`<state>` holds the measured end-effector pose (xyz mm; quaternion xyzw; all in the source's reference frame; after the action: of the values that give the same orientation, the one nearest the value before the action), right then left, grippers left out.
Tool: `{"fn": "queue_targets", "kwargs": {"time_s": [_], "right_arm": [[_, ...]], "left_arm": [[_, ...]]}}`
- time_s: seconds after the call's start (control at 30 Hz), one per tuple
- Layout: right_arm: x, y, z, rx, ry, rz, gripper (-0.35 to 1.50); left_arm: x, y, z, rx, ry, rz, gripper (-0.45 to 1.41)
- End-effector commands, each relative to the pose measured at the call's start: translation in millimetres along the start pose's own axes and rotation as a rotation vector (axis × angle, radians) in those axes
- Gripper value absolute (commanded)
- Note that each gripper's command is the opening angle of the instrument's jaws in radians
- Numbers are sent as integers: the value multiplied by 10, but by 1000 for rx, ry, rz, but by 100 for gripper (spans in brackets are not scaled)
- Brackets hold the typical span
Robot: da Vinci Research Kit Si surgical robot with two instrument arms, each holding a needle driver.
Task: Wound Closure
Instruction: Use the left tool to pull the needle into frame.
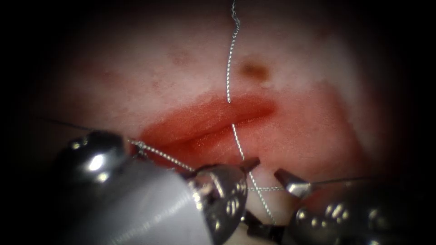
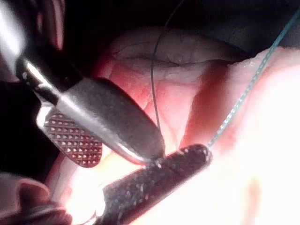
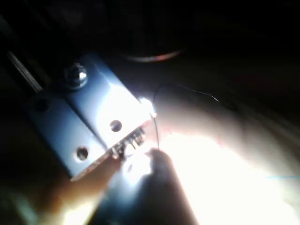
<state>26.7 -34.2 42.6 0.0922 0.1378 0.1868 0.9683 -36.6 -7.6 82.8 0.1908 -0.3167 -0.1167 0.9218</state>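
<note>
Left tool (image 1: 249,164) jaws parted, empty, right tool (image 1: 284,176) gripping thread (image 1: 230,59) below cut (image 1: 213,120)

left tool (image 1: 249,164) low, jaws parted; right tool (image 1: 284,176) facing it, tips close.

We record two marks on the surface of the tissue (image 1: 318,136), both on the far side of the cut (image 1: 209,120). A small brown spot (image 1: 254,70) lies just beyond the cut's right end, towards the tissue's far edge. A fainter reddish blotch (image 1: 181,56) lies well to its left. Past the tissue's edges we note only unlit dark surround (image 1: 27,54).
</note>
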Motion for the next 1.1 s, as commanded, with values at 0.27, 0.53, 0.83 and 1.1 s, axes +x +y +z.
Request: {"fn": "queue_targets", "kwargs": {"time_s": [0.27,0.53,0.83,1.1], "right_arm": [[14,1,-1,-2,8,-1,108],[15,-1,2,-4,8,1,109],[15,-1,1,-3,9,0,116],[15,-2,1,-4,8,1,120]], "left_arm": [[22,25,-138,133,-38,-29,58],[76,92,-182,-39,134,100,66],[137,84,-135,118,186,155,21],[136,80,-117,127,206,107,-45]]}}
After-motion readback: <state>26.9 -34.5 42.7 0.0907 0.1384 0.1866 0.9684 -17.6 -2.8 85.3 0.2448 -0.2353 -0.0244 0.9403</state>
